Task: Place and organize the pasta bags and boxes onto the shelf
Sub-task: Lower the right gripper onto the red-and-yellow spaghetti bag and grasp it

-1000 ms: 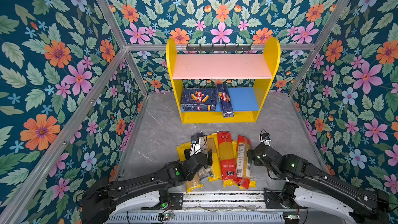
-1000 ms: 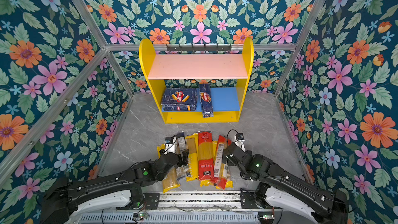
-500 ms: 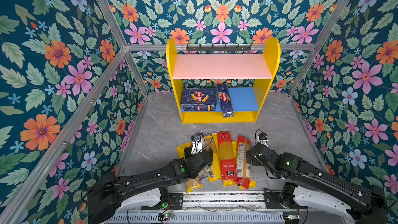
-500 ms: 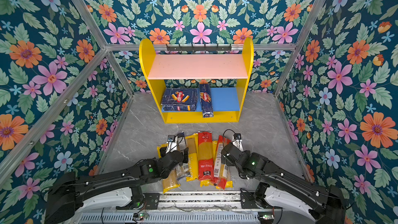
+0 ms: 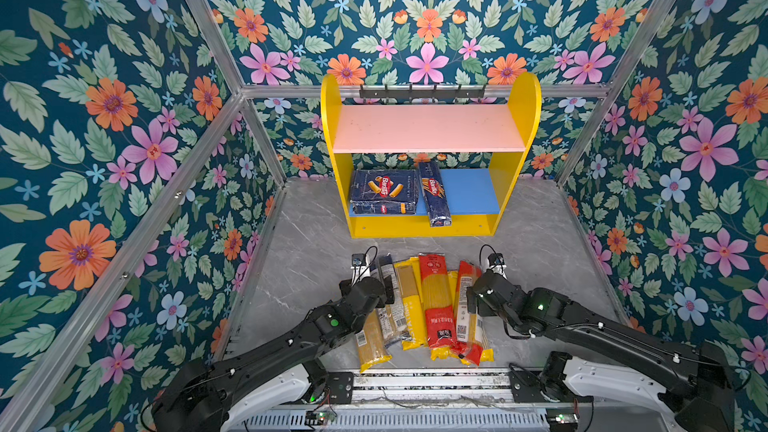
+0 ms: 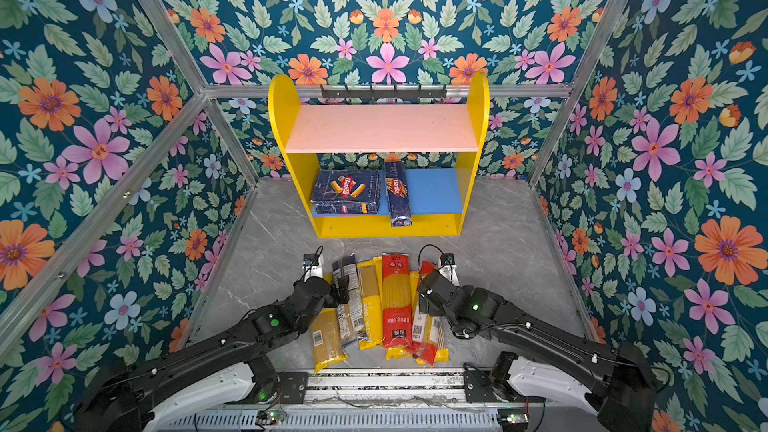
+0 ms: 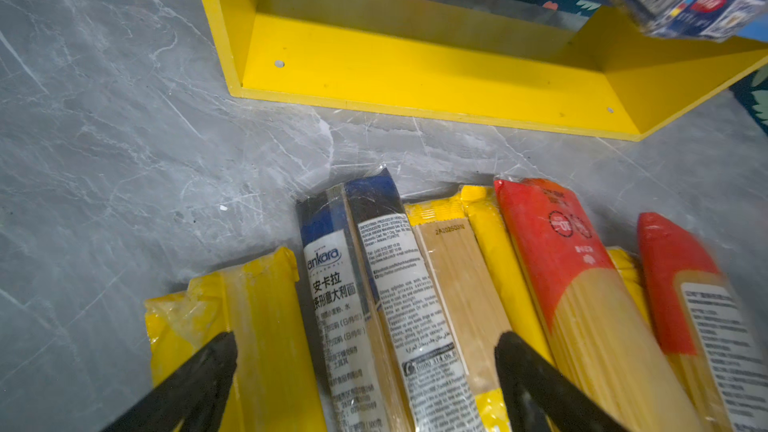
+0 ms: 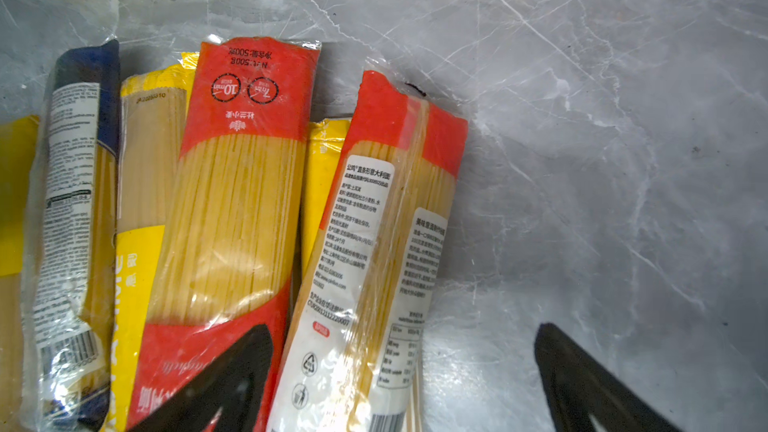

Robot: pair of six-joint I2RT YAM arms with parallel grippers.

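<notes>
Jaws on both arms stand fully spread, nothing in them. L jaws hang low over the L end of the row of bags on the counter. In the L wrist view one fingertip is over the outermost yellow bag and the other fingertip is over the windowed yellow bag, w/ the navy bag btwn them. R jaws sit over the R end: one fingertip is over the big red bag and the other fingertip is over bare counter. The labelled red bag lies btwn them, off-ctr toward the first tip.

Key relation: each bag's long axis runs from the robot base toward the shelf, so both jaws span the bags crosswise, the narrow way. Prob. next: both hands shift sideways to the L, the R one toward the big red bag. L arm is nearer the navy bag, R arm nearer the labelled red one. Risk on L: the gap covers more than one bag's width, so it could nip two.

Wide box and narrow box lie flat side by side on the blue lower board. All bags are well short of the shelf.
</notes>
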